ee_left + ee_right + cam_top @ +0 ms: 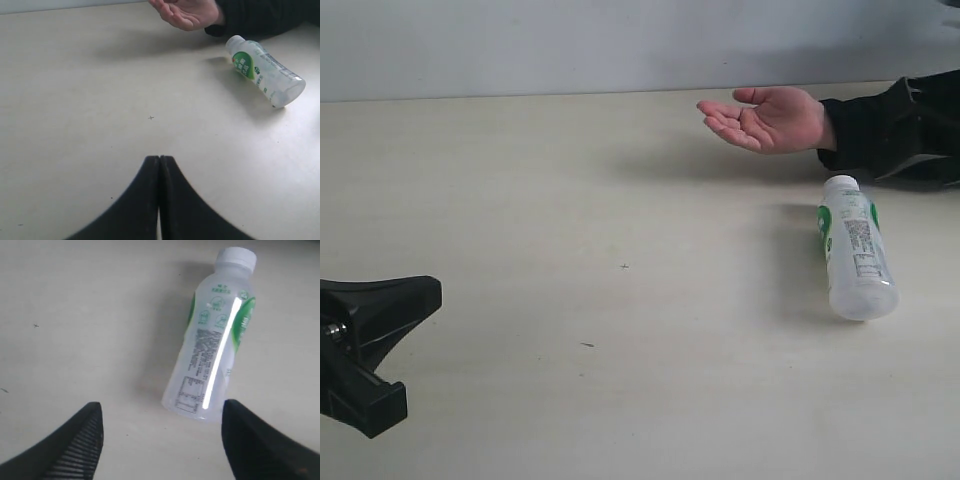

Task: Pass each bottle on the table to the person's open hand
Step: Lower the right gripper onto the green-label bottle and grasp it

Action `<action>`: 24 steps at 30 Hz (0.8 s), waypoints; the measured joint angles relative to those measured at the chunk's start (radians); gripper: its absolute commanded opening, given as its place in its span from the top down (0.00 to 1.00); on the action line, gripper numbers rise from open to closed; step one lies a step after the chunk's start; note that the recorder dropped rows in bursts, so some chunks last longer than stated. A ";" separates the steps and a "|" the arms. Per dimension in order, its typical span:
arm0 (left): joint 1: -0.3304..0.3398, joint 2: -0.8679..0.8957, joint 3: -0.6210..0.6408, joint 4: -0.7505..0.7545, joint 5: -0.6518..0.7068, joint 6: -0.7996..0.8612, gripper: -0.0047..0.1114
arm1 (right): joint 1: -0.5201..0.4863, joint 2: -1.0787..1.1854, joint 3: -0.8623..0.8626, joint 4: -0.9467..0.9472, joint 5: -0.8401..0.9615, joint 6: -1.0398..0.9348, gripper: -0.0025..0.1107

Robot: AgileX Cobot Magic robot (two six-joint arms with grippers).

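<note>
One bottle (pixel 855 250), milky-white with a green-and-white label and a white cap, lies on its side on the pale table (pixel 570 200) at the right, cap pointing toward the person's open hand (pixel 765 118). The hand hovers palm up just beyond it. My right gripper (pixel 161 412) is open, and in its wrist view the bottle (pixel 215 340) lies just ahead of its fingertips, base end nearest, with nothing between them. My left gripper (pixel 432 292) is shut and empty at the table's near left, far from the bottle (pixel 265 72). The right gripper is at the far right edge of the exterior view.
The person's dark sleeve (pixel 900 130) rests on the table at the far right, behind the bottle. A pale wall rises behind the table's far edge (pixel 520 96). A few tiny dark specks (pixel 624 266) mark the tabletop.
</note>
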 measured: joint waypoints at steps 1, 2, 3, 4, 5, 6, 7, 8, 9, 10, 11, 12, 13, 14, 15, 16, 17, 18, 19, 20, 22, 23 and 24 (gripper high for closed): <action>0.000 0.000 0.000 0.000 0.000 0.000 0.96 | 0.008 0.020 -0.011 -0.040 0.005 0.027 0.41; 0.000 0.000 0.000 0.000 0.000 0.000 0.96 | 0.019 0.035 -0.022 -0.075 0.007 0.051 0.41; 0.000 0.000 0.000 0.000 0.000 0.000 0.96 | 0.039 0.061 -0.033 -0.123 0.011 0.082 0.41; 0.000 0.000 0.000 0.000 0.000 0.000 0.96 | 0.055 0.079 -0.036 -0.150 0.012 0.110 0.41; 0.000 0.000 0.000 0.000 0.000 0.000 0.96 | 0.073 0.097 -0.041 -0.173 0.012 0.131 0.41; 0.000 0.000 0.000 0.000 0.000 0.000 0.96 | 0.100 0.124 -0.043 -0.199 0.012 0.158 0.41; 0.000 0.000 0.000 0.000 0.000 0.000 0.96 | 0.118 0.143 -0.045 -0.212 0.006 0.176 0.41; 0.000 0.000 0.000 0.000 0.000 0.000 0.96 | 0.139 0.166 -0.046 -0.225 -0.006 0.200 0.41; 0.000 0.000 0.000 0.000 0.000 0.000 0.96 | 0.158 0.188 -0.046 -0.238 -0.028 0.223 0.41; 0.000 0.000 0.000 0.000 0.000 0.000 0.96 | 0.174 0.210 -0.046 -0.251 -0.043 0.246 0.41; 0.000 0.000 0.000 0.000 0.000 0.000 0.96 | 0.186 0.231 -0.047 -0.265 -0.063 0.273 0.41; 0.000 0.000 0.000 0.000 0.000 0.000 0.96 | 0.193 0.251 -0.047 -0.283 -0.082 0.298 0.41; 0.000 0.000 0.000 0.000 0.000 0.000 0.96 | 0.195 0.266 -0.047 -0.299 -0.093 0.317 0.41; 0.000 0.000 0.000 0.000 0.000 0.000 0.96 | 0.195 0.284 -0.049 -0.318 -0.106 0.337 0.41; 0.000 0.000 0.000 0.000 0.000 0.000 0.96 | 0.195 0.299 -0.048 -0.343 -0.113 0.356 0.41; 0.000 0.000 0.000 0.000 0.000 0.000 0.96 | 0.195 0.310 -0.048 -0.359 -0.115 0.368 0.41; 0.000 0.000 0.000 0.000 0.000 0.000 0.96 | 0.195 0.324 -0.048 -0.377 -0.117 0.380 0.41; 0.000 0.000 0.000 0.000 0.000 0.000 0.96 | 0.195 0.336 -0.048 -0.392 -0.121 0.391 0.41; 0.000 0.000 0.000 0.000 0.000 0.000 0.96 | 0.195 0.347 -0.048 -0.401 -0.125 0.401 0.41; 0.000 0.000 0.000 0.000 0.000 0.000 0.96 | 0.195 0.358 -0.048 -0.410 -0.130 0.407 0.41; 0.000 0.000 0.000 0.000 0.000 0.000 0.96 | 0.195 0.373 -0.048 -0.416 -0.143 0.413 0.41; 0.000 0.000 0.000 0.000 0.000 0.000 0.96 | 0.195 0.377 -0.048 -0.416 -0.150 0.413 0.41; 0.000 0.000 0.000 0.000 0.000 0.000 0.96 | 0.195 0.385 -0.048 -0.416 -0.157 0.415 0.41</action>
